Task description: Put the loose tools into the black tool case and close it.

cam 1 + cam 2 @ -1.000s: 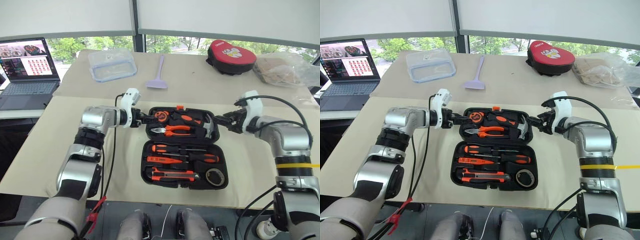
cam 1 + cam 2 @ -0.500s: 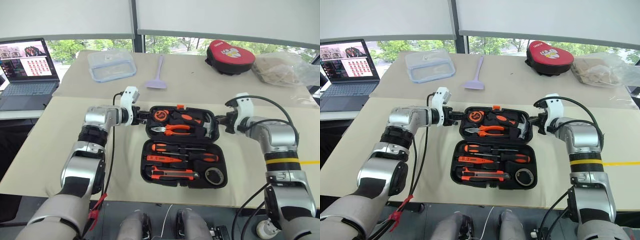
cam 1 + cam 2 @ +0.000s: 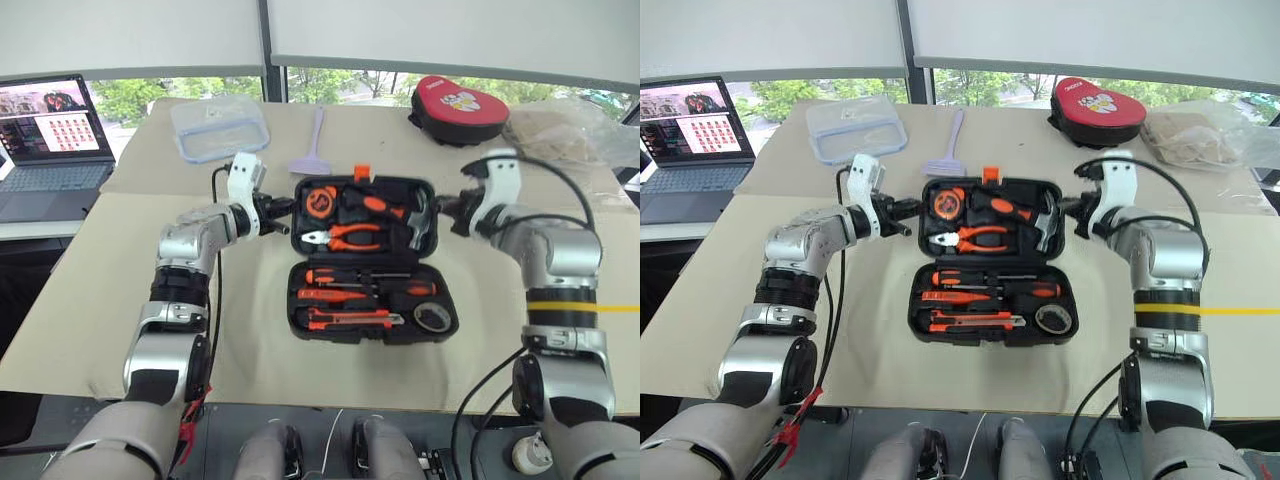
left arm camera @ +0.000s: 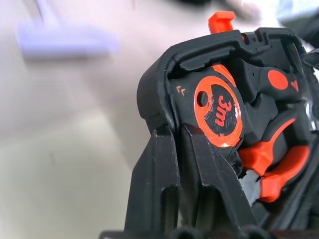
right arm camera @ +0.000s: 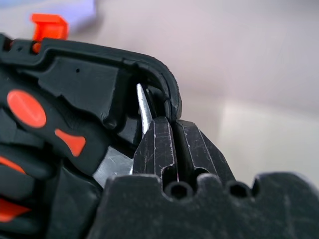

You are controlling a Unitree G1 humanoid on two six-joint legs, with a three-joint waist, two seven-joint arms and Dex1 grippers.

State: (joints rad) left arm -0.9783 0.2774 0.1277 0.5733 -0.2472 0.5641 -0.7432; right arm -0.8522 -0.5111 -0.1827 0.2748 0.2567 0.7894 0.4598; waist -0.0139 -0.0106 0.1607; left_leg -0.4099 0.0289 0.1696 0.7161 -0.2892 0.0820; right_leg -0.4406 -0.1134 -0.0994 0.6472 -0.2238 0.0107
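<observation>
Tools (image 3: 908,207) (image 3: 1072,208) pinch the moulded black case's (image 3: 992,262) raised lid edges.

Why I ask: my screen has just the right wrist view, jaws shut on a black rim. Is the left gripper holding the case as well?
Observer: Yes, the left gripper is shut on the opposite side edge of the black tool case lid.
Operator: Any tools outside?
Observer: None that I see; the screwdrivers, utility knife and tape roll sit in the lower half.
Operator: Anything behind the lid?
Observer: A lilac spatula lies on the table beyond it.
</observation>
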